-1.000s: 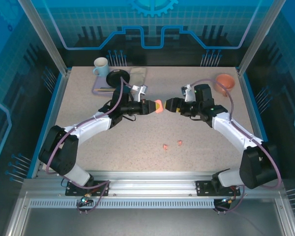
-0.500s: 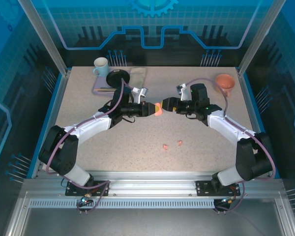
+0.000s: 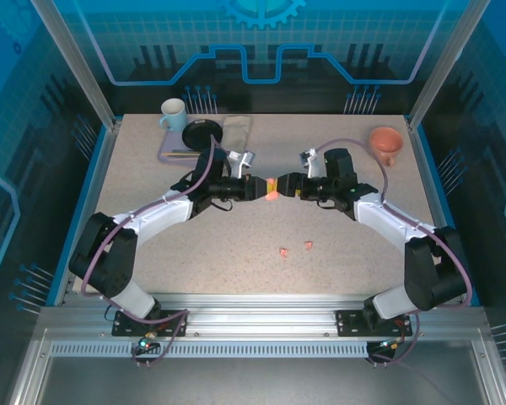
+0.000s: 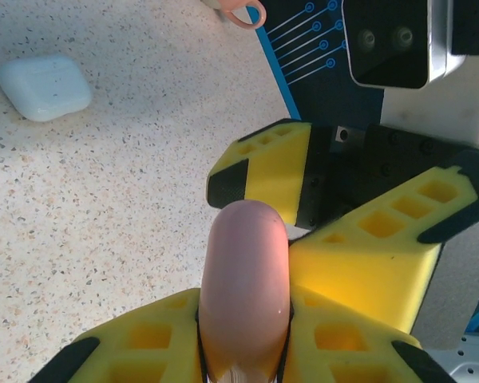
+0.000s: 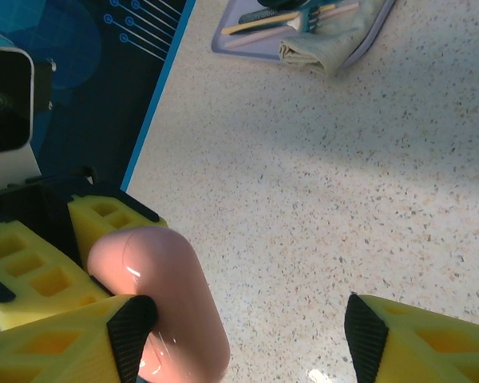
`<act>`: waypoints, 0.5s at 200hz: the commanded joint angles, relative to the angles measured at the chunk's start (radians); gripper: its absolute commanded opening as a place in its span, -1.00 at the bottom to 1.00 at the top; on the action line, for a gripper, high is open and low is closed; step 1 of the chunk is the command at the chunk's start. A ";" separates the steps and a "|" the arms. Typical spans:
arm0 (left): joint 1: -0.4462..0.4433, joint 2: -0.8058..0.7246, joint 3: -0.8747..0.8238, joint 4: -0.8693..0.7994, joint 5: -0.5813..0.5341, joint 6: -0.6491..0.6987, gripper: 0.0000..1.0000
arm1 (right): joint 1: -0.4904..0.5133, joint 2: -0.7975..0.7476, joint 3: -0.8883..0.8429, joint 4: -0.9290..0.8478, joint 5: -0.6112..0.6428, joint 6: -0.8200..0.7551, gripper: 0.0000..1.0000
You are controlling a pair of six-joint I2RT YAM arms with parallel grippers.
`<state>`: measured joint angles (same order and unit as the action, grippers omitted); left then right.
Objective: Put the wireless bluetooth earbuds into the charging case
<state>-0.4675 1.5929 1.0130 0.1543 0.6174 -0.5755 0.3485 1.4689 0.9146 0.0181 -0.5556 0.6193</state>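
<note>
Now that the open right gripper (image 3: 285, 185) has been brought to the rounded pink plastic case (image 3: 272, 186) pinched by the left gripper (image 3: 260, 186), its lid may be opened for tiny pink earbuds (image 3: 284, 251) on the table (image 3: 194, 249).

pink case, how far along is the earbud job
Nothing looks done yet. In hand: the left gripper is shut on the pink case, with the open right gripper at its free end. Left: two pink earbuds lie loose on the table; the white case lies apart.
</note>
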 commanded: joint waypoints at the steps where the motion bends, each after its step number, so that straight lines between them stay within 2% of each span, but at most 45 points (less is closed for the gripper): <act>1: 0.006 -0.011 0.055 0.060 0.034 0.008 -1.00 | -0.003 -0.003 -0.029 -0.022 0.006 -0.015 0.36; 56: 0.007 -0.051 0.045 0.059 0.045 0.003 -1.00 | -0.119 0.069 -0.066 0.037 -0.001 0.049 0.26; 100: 0.010 -0.066 0.026 0.060 0.040 0.011 -1.00 | -0.127 -0.026 -0.072 0.020 -0.068 0.045 0.27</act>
<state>-0.4606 1.5578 1.0275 0.1886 0.6281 -0.5762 0.2298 1.5177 0.8478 0.0368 -0.5594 0.6579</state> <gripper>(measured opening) 0.238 0.632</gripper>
